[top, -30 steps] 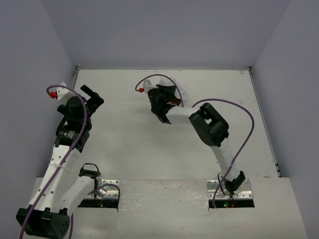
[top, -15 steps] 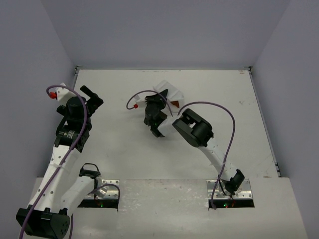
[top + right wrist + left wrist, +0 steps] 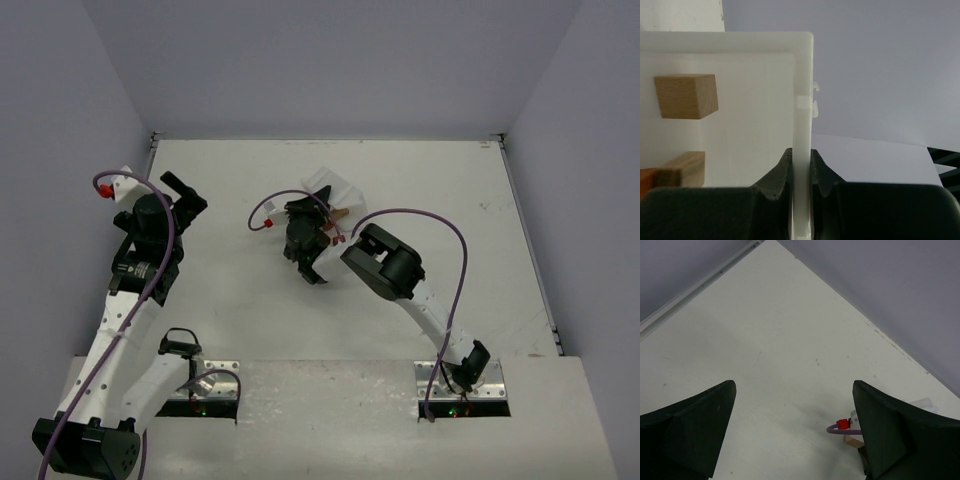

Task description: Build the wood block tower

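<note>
My right gripper is shut on the side wall of a white plastic tray, which it holds tipped up. Wood blocks lie against the tray's inner face: a light tan cube, a second tan block and an orange-brown corner at the frame edge. From above, the right gripper and the tilted tray are at mid-table, with a brown block showing beside them. No stacked tower is visible. My left gripper stands open at the far left, holding nothing.
In the left wrist view, between the wide-apart fingers, lies bare table, with a tan block and the right arm's red-capped purple cable at the lower right. Grey walls close the table at the back and both sides.
My right arm has swung left and toward the near side with the tray, which now shows tipped up. The left arm has not moved.
</note>
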`<state>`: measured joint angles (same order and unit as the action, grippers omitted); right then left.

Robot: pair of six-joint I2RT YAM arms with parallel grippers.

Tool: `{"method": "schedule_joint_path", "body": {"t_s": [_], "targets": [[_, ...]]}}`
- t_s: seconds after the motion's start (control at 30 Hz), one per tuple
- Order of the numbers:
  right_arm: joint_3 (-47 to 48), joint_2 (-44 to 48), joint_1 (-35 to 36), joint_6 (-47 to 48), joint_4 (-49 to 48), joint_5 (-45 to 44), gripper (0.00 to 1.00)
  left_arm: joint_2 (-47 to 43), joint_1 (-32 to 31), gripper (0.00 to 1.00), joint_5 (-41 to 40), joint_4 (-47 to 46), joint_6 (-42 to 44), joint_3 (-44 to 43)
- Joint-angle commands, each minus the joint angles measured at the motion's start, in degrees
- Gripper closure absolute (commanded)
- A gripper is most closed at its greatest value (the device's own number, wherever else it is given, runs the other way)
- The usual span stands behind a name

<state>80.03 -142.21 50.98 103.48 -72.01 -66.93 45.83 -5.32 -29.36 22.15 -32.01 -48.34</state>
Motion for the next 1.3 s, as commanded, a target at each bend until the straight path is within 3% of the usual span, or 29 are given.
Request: {"method": "schedule_joint_path", "body": {"t_s": [0.0, 0.43, 1.0, 1.1, 1.17, 1.27], "targets": [[0.47, 1.78, 0.38, 1.71, -20.97, -1.66, 1.0, -0.12, -0.3, 0.0, -0.26, -1.21, -0.33, -2.4], [2.57, 3.26, 0.0, -2.4, -20.19, -3.82, 0.98, 1.19, -0.3, 0.0, 0.79, -1.24, -0.25, -2.73], [1.74, 14.65, -20.7, -7.11, -18.96, -16.07, 1.0, 4.54, -0.3, 0.0, 7.06, -2.2, 0.9, -3.87], [8.33, 12.18, -23.26, -2.43, -19.24, -18.29, 1.0, 4.71, -0.3, 0.0, 7.83, -2.29, 1.17, -3.96], [14.6, 6.2, -24.15, 14.45, -22.39, -17.13, 1.0, 4.71, -0.3, 0.0, 7.78, -2.29, 1.39, -4.07], [16.61, 4.49, -23.77, 24.25, -21.98, -11.14, 1.0, 4.68, -0.3, 0.0, 7.59, -2.29, 1.48, -4.19]]}}
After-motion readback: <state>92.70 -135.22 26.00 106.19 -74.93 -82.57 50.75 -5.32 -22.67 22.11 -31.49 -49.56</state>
